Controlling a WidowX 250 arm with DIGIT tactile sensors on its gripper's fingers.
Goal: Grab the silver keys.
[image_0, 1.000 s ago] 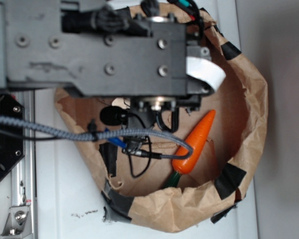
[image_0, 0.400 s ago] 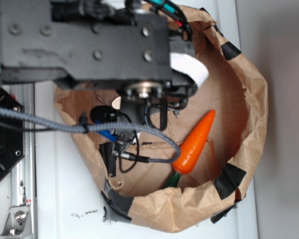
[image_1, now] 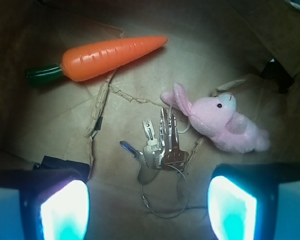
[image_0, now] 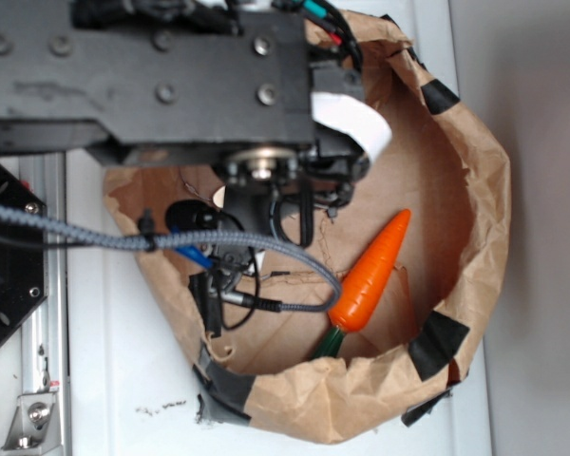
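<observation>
In the wrist view the silver keys (image_1: 160,147) lie flat on the brown paper floor of the bag, fanned out on a thin wire ring (image_1: 166,197). My gripper (image_1: 147,210) is open and empty above them, its two glowing fingers (image_1: 65,210) spread wide on either side of the ring. The keys sit just ahead of the gap between the fingers. A pink plush bunny (image_1: 217,120) lies right beside the keys. In the exterior view the arm (image_0: 199,85) covers the keys and the bunny.
An orange toy carrot (image_1: 107,55) with a green stem lies beyond the keys; it also shows in the exterior view (image_0: 369,275). The brown paper bag's rolled, black-taped wall (image_0: 475,190) rings everything. A grey cable (image_0: 123,242) crosses the bag's left side.
The arm has shifted to the left and up in the exterior view. The carrot has not moved.
</observation>
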